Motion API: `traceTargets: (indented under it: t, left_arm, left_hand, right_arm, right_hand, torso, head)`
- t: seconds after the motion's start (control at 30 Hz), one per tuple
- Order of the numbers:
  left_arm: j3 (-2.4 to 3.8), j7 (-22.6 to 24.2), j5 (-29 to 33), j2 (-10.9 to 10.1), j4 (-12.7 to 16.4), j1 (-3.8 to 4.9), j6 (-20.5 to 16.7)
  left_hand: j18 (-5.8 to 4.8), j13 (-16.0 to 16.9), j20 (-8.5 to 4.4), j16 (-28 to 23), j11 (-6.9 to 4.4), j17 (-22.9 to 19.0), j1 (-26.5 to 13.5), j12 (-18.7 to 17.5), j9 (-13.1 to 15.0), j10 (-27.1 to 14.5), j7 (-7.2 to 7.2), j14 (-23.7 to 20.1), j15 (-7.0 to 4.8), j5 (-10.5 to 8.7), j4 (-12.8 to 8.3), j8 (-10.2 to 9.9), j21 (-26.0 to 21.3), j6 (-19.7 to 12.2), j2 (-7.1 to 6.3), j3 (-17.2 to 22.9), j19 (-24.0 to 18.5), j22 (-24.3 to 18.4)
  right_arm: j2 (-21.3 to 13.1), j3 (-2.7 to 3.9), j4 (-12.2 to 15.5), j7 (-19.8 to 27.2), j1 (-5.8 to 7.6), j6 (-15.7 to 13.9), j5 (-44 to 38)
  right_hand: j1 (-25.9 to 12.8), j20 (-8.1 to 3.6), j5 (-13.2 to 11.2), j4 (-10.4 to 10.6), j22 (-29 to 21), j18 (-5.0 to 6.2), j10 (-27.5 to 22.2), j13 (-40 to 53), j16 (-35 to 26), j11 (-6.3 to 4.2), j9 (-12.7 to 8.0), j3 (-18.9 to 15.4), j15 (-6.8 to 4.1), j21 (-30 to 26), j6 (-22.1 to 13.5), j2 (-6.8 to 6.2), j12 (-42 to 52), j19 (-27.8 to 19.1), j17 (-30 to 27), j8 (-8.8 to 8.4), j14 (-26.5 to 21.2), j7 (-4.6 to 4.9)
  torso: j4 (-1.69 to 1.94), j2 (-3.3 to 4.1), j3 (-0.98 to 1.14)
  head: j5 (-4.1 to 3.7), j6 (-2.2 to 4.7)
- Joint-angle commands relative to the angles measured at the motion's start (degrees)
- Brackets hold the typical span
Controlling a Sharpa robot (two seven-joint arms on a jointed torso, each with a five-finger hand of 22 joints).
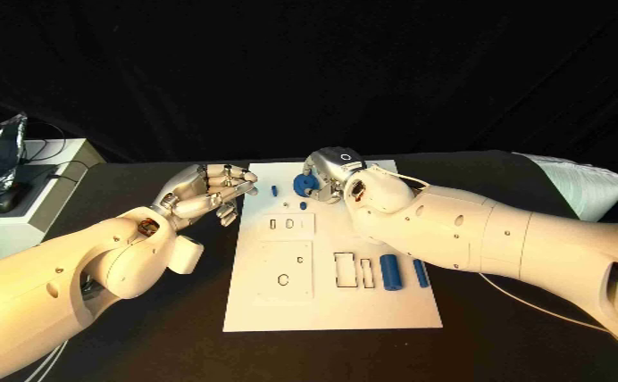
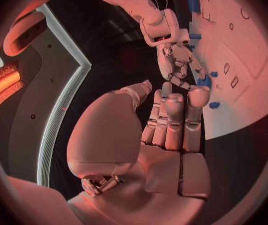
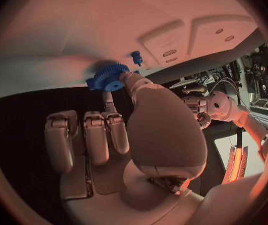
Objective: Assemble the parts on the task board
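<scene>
The right hand (image 1: 338, 177) is reaching over the task board's (image 1: 387, 306) far edge and pinching a blue gear (image 1: 305, 185) between thumb and a fingertip, the other fingers curling free. Nearer, two blue cylinders (image 1: 390, 271) are lying by the board's right edge beside rectangular slots. The left hand (image 1: 206, 191) is hovering just off the board's left edge, fingers loosely curled, holding nothing. Farther along the far edge a small blue peg (image 1: 274, 191) is standing. The pinch is looking shallow, so the gear could tilt and jam or slip out while seating, and the hand could knock the peg over.
</scene>
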Motion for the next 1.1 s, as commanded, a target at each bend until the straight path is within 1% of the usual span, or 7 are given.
traceTargets:
  t: [0.03, 0.17, 0.3, 0.47, 0.77, 0.9, 1.1]
  left_arm:
    - [0.05, 0.38, 0.72, 0.14, 0.06, 0.01, 1.27]
    - [0.05, 0.35, 0.70, 0.18, -0.12, 0.01, 1.29]
    - [0.05, 0.30, 0.63, 0.17, -0.35, 0.01, 1.20]
    - [0.05, 0.28, 0.61, 0.23, -0.58, 0.01, 1.19]
    - [0.05, 0.24, 0.54, 0.27, -0.65, 0.01, 1.18]
    - [0.05, 0.23, 0.51, 0.29, -0.62, 0.01, 1.19]
    - [0.05, 0.20, 0.45, 0.34, -0.55, 0.01, 1.23]
  left_hand:
    - [-0.76, -0.05, 0.10, -0.28, 0.07, -0.05, 0.17, -0.24, -0.06, 0.01, 0.18, -0.11, -0.04, -0.02, 0.08, -0.23, 0.30, -0.05, 0.21, 0.28, -0.26, 0.05]
    - [-0.76, -0.05, 0.10, -0.28, 0.07, -0.05, 0.17, -0.24, -0.06, 0.01, 0.18, -0.11, -0.04, -0.02, 0.08, -0.23, 0.30, -0.05, 0.21, 0.28, -0.26, 0.05]
    - [-0.76, -0.05, 0.10, -0.28, 0.07, -0.05, 0.17, -0.24, -0.06, 0.01, 0.18, -0.11, -0.04, -0.02, 0.08, -0.23, 0.30, -0.05, 0.21, 0.28, -0.26, 0.05]
    - [-0.76, -0.05, 0.10, -0.28, 0.07, -0.05, 0.17, -0.24, -0.06, 0.01, 0.18, -0.11, -0.04, -0.02, 0.08, -0.23, 0.30, -0.05, 0.21, 0.28, -0.26, 0.05]
    - [-0.76, -0.05, 0.10, -0.28, 0.07, -0.05, 0.17, -0.24, -0.06, 0.01, 0.18, -0.11, -0.04, -0.02, 0.08, -0.23, 0.30, -0.05, 0.21, 0.28, -0.26, 0.05]
    - [-0.76, -0.05, 0.10, -0.28, 0.07, -0.05, 0.17, -0.24, -0.06, 0.01, 0.18, -0.11, -0.04, -0.02, 0.08, -0.23, 0.30, -0.05, 0.21, 0.28, -0.26, 0.05]
    - [-0.76, -0.05, 0.10, -0.28, 0.07, -0.05, 0.17, -0.24, -0.06, 0.01, 0.18, -0.11, -0.04, -0.02, 0.08, -0.23, 0.30, -0.05, 0.21, 0.28, -0.26, 0.05]
  right_arm:
    - [0.15, -0.01, -0.05, -0.37, -0.06, -1.52, -1.37]
    - [0.04, 0.00, 0.21, -0.29, -0.06, -2.55, -1.64]
    - [-0.20, 0.02, 0.69, -0.15, -0.06, -3.27, -1.88]
    - [-0.17, 0.03, 0.81, -0.29, -0.06, -3.50, -2.22]
    - [0.56, 0.03, -0.28, -0.28, -0.02, -2.60, -2.36]
    - [1.01, 0.03, -0.97, -0.22, -0.01, -1.93, -2.31]
    - [1.82, 0.02, -2.13, -0.32, -0.01, -1.13, -2.27]
  right_hand:
    - [-0.05, -0.18, -0.35, -0.08, 14.48, -1.08, 5.76, 14.78, 0.24, -0.35, 0.10, 0.41, -0.19, 0.22, 0.31, -0.53, 0.31, 5.49, 15.08, -0.01, 6.16, 0.01]
    - [0.13, -0.19, -0.40, -0.26, 14.62, -1.13, 5.77, 14.79, 0.24, -0.36, 0.07, 0.65, -0.20, 0.35, 0.31, -0.56, 0.31, 5.59, 15.08, -0.06, 6.16, -0.01]
    - [0.15, -0.19, -0.40, -0.28, 14.64, -1.14, 5.78, 14.80, 0.24, -0.37, 0.07, 0.68, -0.20, 0.37, 0.32, -0.56, 0.32, 5.60, 15.08, -0.06, 6.16, -0.01]
    - [0.17, -0.19, -0.40, -0.31, 14.70, -1.15, 5.83, 14.86, 0.24, -0.37, 0.07, 0.73, -0.20, 0.43, 0.35, -0.56, 0.36, 5.65, 15.08, -0.06, 6.16, -0.02]
    - [0.21, -0.20, -0.43, -0.37, 14.77, -1.18, 5.81, 14.83, 0.24, -0.37, 0.06, 0.82, -0.21, 0.49, 0.38, -0.59, 0.34, 5.70, 15.08, -0.06, 6.16, -0.02]
    - [0.21, -0.20, -0.43, -0.37, 14.77, -1.18, 5.81, 14.83, 0.24, -0.37, 0.06, 0.82, -0.21, 0.49, 0.38, -0.59, 0.34, 5.70, 15.08, -0.06, 6.16, -0.02]
    - [0.20, -0.20, -0.45, -0.38, 14.74, -1.17, 5.81, 14.84, 0.24, -0.37, 0.06, 0.84, -0.22, 0.47, 0.38, -0.62, 0.35, 5.68, 15.08, -0.08, 6.16, -0.02]
  torso:
    - [0.07, 0.03, -0.01]
    - [0.12, 0.01, -0.02]
    - [-0.01, 0.04, 0.00]
    - [-0.01, -0.02, -0.01]
    - [0.06, 0.01, -0.01]
    - [0.04, 0.01, -0.06]
    - [0.11, 0.00, -0.03]
  head:
    - [-0.21, -0.07]
    - [-0.17, -0.13]
    - [-0.03, -0.25]
    - [-0.01, -0.26]
    - [-0.09, -0.25]
    - [-0.05, -0.29]
    - [-0.03, -0.43]
